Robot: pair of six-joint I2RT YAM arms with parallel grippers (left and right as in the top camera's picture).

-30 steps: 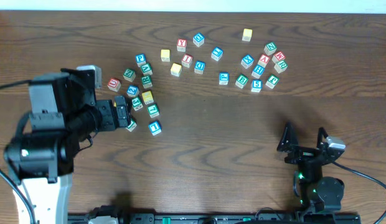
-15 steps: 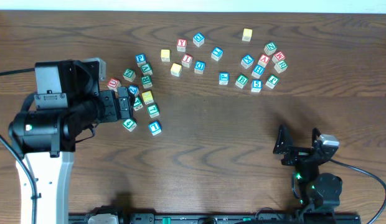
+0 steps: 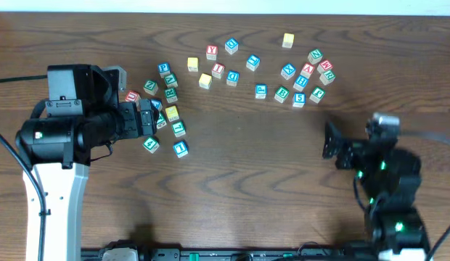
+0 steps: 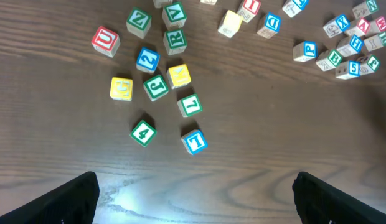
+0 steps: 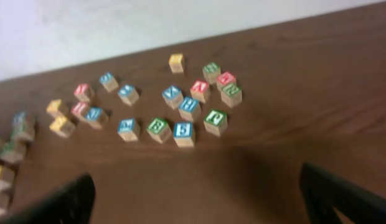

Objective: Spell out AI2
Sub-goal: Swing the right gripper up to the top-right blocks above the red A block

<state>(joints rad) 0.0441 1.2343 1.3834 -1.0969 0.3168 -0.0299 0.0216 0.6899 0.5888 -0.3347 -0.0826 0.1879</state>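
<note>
The red "A" cube (image 3: 308, 70) sits in the right cluster, also seen in the right wrist view (image 5: 199, 89). Near the table's far middle is the red "I" cube (image 3: 218, 70). The blue "2" cube (image 4: 147, 60) lies in the left cluster, between a green "R" cube (image 4: 175, 40) and a green cube (image 4: 155, 87). My left gripper (image 3: 146, 119) hovers open over the left cluster, with bare wood between its fingers (image 4: 194, 193). Over the near right of the table, my right gripper (image 3: 350, 148) is open and holds nothing (image 5: 196, 193).
Several other letter and number cubes are scattered across the far half of the table, among them a blue cube (image 3: 181, 149), a green "4" cube (image 3: 151, 145) and a red "Y" cube (image 3: 211, 51). A yellow cube (image 3: 287, 40) stands alone at the far right.
My left arm has barely moved, its fingers still over the left cluster. My right arm has risen and swung forward, toward the cubes. No cube has moved.
</note>
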